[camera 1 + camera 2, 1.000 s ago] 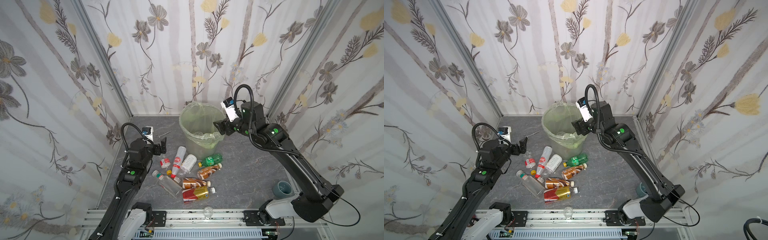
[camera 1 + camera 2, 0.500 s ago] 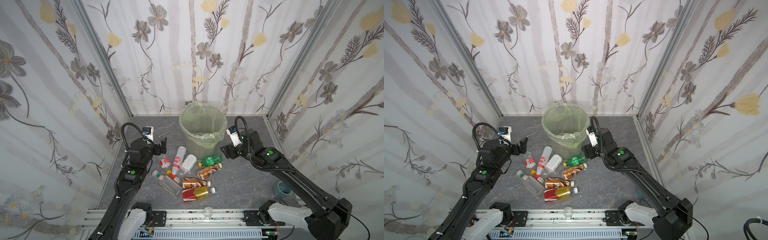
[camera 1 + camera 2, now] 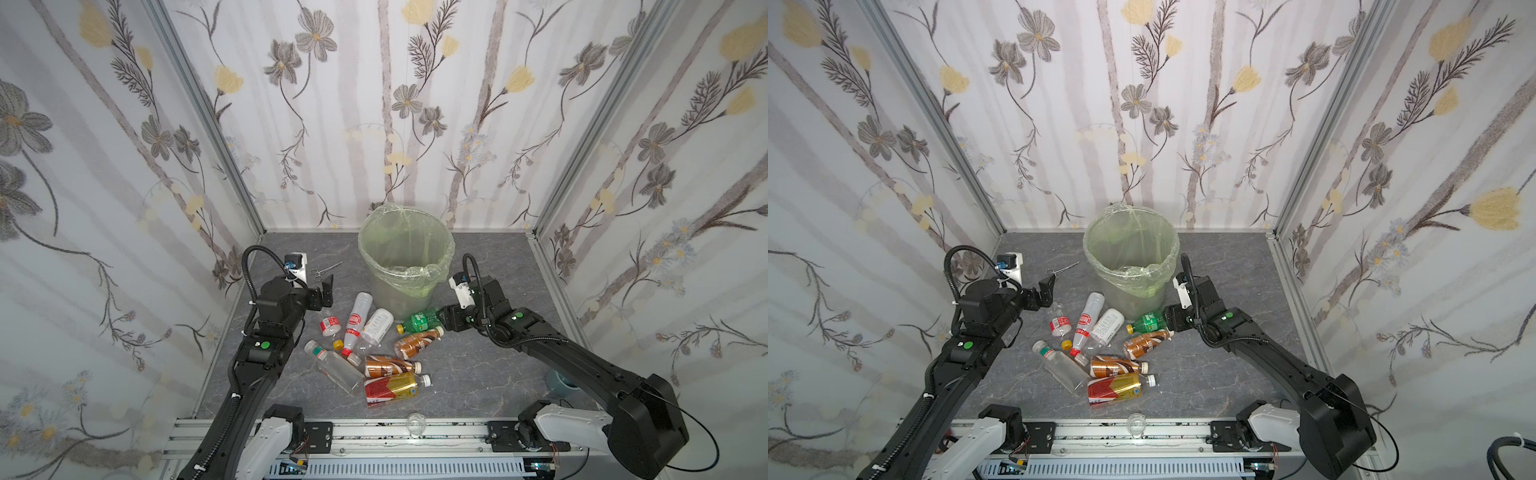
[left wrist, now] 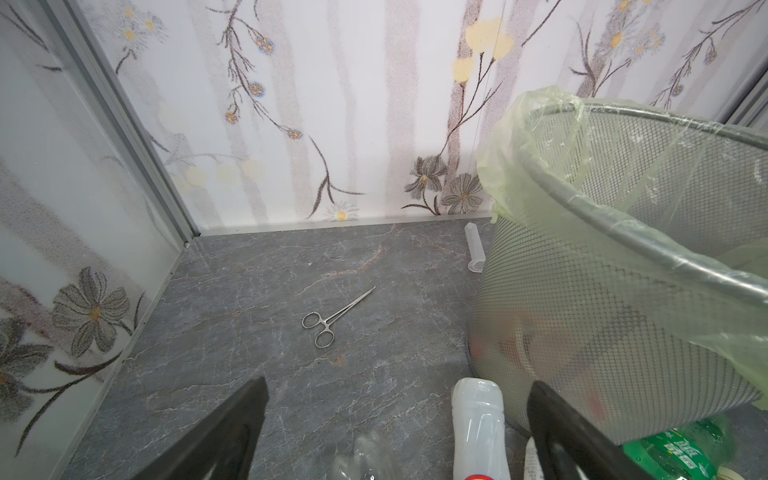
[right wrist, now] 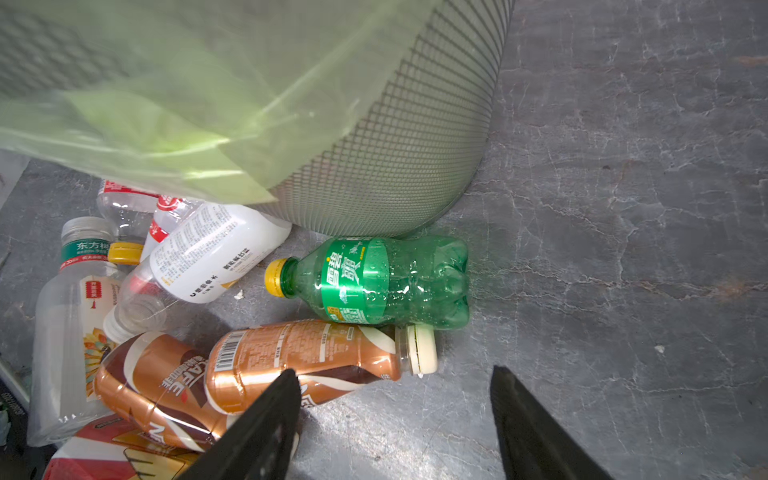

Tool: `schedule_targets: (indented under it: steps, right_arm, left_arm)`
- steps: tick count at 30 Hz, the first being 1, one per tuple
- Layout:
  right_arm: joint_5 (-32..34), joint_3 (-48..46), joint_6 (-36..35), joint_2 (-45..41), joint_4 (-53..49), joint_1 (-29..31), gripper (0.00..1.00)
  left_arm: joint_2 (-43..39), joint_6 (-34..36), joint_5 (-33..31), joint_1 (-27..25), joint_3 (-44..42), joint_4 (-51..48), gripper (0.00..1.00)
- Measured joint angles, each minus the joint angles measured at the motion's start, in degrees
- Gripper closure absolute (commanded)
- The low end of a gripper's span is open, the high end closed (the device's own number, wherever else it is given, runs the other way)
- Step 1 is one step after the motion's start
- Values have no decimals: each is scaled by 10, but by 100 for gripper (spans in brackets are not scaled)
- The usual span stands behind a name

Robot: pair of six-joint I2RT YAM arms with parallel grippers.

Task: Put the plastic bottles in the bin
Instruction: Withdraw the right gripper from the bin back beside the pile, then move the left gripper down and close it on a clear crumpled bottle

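Black right arm point(image 3: 540, 345) low — fingers point(image 5: 257, 432) apart, seemingly beside green bottle point(image 5: 374, 282)

In the right wrist view, the green bottle point(image 5: 374, 282) is showing the white characters 雪碧 on its label. A clear bottle point(image 5: 79, 316) is wearing a green neck band reading 东方树. A brown coffee bottle point(image 5: 158, 386) is displaying "CAFE" upside down, and a second brown bottle point(image 5: 316, 349) is carrying a barcode. Print on the white-labelled bottle point(image 5: 212, 253) is running too fine to read.

**Reaching in low, jaws apart**

On the left: elbow bent, left gripper point(image 3: 325, 291) pointing forward, spread wide, empty. On the right: stretched out low, right gripper point(image 5: 395, 399) angled down and inward, partly spread, clamping nothing.
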Motion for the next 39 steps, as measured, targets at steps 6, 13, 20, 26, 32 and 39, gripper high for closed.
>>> schedule_targets:
  steps: [6, 13, 20, 26, 32, 39]
  right_arm:
    - [-5, -14, 10, 4, 23, -8, 27]
    - [-7, -36, 14, -28, 44, -27, 25]
    - [-15, -50, 3, -70, 36, -41, 23]
    - [-18, -50, -3, -97, 36, -52, 21]
    - [-20, -43, -8, -121, 41, -58, 20]
    - [-33, -40, -16, -132, 53, -63, 20]
  left_arm:
    - [-1, -8, 6, -3, 3, -6, 0]
    - [38, -49, -11, -4, 37, -78, 0]
    - [74, -132, -42, -4, 46, -148, 0]
    - [100, -206, -45, -4, 33, -172, 1]
    - [113, -270, -41, -9, 0, -186, 4]
    - [163, -308, -43, -17, -12, -186, 10]
